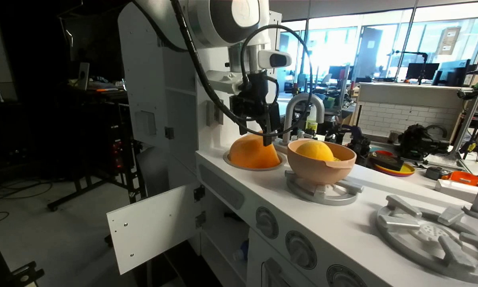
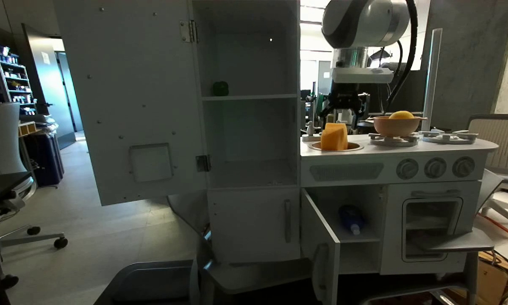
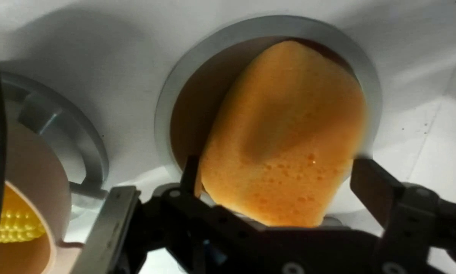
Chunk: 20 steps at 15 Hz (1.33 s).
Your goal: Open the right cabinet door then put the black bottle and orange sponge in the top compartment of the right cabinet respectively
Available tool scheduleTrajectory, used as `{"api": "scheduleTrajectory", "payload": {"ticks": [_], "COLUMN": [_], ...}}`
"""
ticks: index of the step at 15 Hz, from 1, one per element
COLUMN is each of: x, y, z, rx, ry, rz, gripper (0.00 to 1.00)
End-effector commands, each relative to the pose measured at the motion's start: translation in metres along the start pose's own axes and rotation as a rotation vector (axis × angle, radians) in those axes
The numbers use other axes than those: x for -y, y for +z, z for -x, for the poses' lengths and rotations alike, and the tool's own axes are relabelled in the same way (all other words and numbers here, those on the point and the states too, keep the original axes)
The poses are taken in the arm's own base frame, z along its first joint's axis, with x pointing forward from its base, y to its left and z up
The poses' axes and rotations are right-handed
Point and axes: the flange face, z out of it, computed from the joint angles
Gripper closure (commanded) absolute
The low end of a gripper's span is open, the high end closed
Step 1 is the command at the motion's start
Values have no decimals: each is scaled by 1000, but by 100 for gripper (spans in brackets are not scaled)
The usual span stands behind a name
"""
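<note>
Gripper [image 3: 276, 169] over orange sponge [image 2: 334, 137] in sink [image 3: 164, 110], fingers [image 3: 374, 186] wide apart, one each side. Pale bowl [image 1: 318, 167] on burner [image 1: 322, 197] beside sink; faucet [image 1: 289, 114] near. Below, white door [image 1: 157, 227] stands open.

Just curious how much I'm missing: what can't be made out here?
- Orange sponge: bottom hidden behind the sink rim in an exterior view.
- Dark bottle: partly behind the oven front in an exterior view.
- Pale bowl: cut off by the wrist view's left edge.
- Robot arm: cut off by the top edge in both exterior views.
</note>
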Motion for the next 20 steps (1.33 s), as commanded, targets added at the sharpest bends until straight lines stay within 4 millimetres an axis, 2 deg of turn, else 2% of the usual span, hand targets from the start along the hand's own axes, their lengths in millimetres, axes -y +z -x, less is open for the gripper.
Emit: {"api": "scheduleTrajectory", "payload": {"ticks": [1,3,5,6,7,15,16,17,20], "x": [0,6,3,8,5,14,10,10,8], "y": [11,10,19,16,22,38,46,47,52], "z": [-13,-14,-17,-17,-18,-14,-14,-14,-13], "rx": [17,15,13,12,13,26,28,30,27], "ry": [51,64,72,75,78,79,77,76,66], "rz": [-10,-5,-9,-4,-8,10,8,13,17], "gripper": [0,0,0,0,0,0,0,18,44]}}
